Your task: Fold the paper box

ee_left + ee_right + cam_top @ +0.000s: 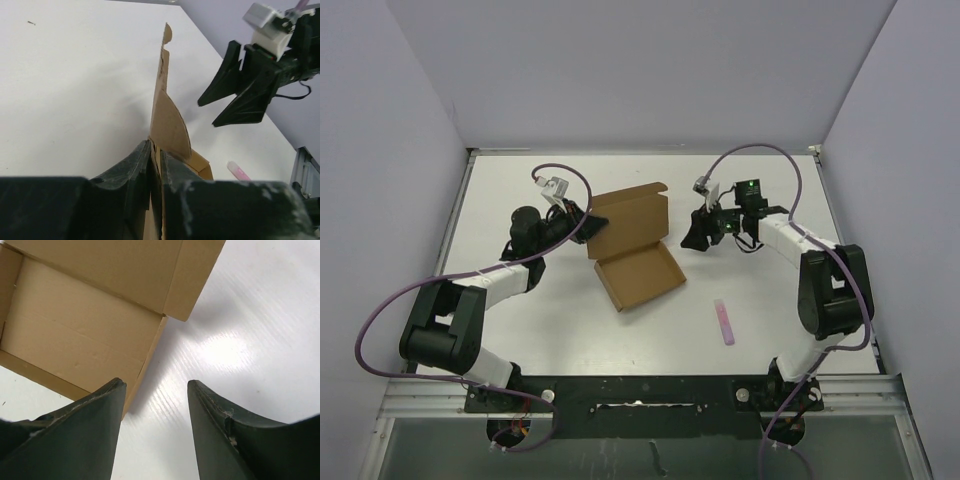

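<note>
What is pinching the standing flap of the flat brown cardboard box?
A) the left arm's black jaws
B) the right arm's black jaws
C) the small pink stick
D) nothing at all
A: the left wrist view shows the left arm's black jaws shut on the upright flap of the brown cardboard box, while the right arm's jaws stand open beside it, holding nothing.

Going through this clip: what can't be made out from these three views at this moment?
Top view: the flap of the paper box covers the left gripper's far fingertip.
Left wrist view: that gripper and the edge-on flap hide most of the box's tray.
Right wrist view: the box is cut off by the top and left edges.
Top view: the pink stick is too small to identify.
</note>
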